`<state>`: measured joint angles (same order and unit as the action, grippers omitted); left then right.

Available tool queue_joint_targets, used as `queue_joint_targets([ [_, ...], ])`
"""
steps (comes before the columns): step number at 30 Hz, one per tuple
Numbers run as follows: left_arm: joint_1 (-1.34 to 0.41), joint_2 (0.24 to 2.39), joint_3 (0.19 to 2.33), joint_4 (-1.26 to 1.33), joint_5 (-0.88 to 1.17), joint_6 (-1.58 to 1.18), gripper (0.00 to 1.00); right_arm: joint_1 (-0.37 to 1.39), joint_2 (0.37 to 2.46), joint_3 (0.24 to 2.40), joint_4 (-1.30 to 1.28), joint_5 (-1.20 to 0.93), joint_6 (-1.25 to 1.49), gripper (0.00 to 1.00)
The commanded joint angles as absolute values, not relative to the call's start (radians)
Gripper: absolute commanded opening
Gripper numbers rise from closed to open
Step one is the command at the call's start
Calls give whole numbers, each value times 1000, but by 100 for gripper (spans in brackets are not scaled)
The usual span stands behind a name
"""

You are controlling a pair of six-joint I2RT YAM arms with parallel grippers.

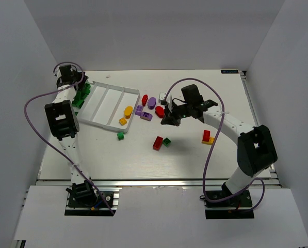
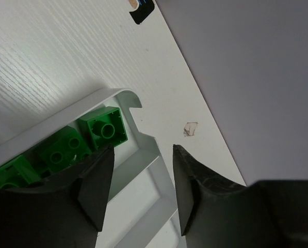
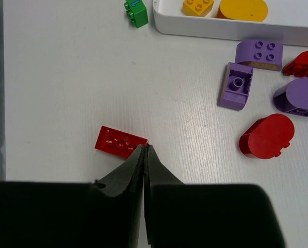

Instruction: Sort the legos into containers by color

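A white table (image 1: 143, 155) carries a shallow white tray (image 1: 112, 101) of four long compartments. The left gripper (image 2: 143, 152) hangs over one end of the tray, jaws parted and holding nothing; green legos (image 2: 104, 129) lie in the end compartment just beside and partly beneath one finger. The right gripper (image 3: 144, 147) is pressed fully closed and empty; a flat red lego (image 3: 121, 141) lies right beside its tips, to the left. Ahead and to its right sit purple legos (image 3: 258, 53) and a red oval (image 3: 267, 135). Farther ahead, yellow pieces (image 3: 197, 5) rest inside the tray, with a small green brick (image 3: 136, 12) just outside it.
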<state>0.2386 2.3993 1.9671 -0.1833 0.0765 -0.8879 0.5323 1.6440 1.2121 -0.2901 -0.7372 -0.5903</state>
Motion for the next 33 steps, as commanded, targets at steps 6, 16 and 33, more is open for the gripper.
queue_joint_targets([
  [6,253,2096,1682,13,212,-959,34,528,1620,1236,-432,-860,-791,64],
  [16,250,1711,1073,199,356,-988,51,538,1667,1172,-675,-864,-1181,89],
  [33,244,963,594,-184,386,-738,59,557,1838,1212,-581,-649,-1456,88],
])
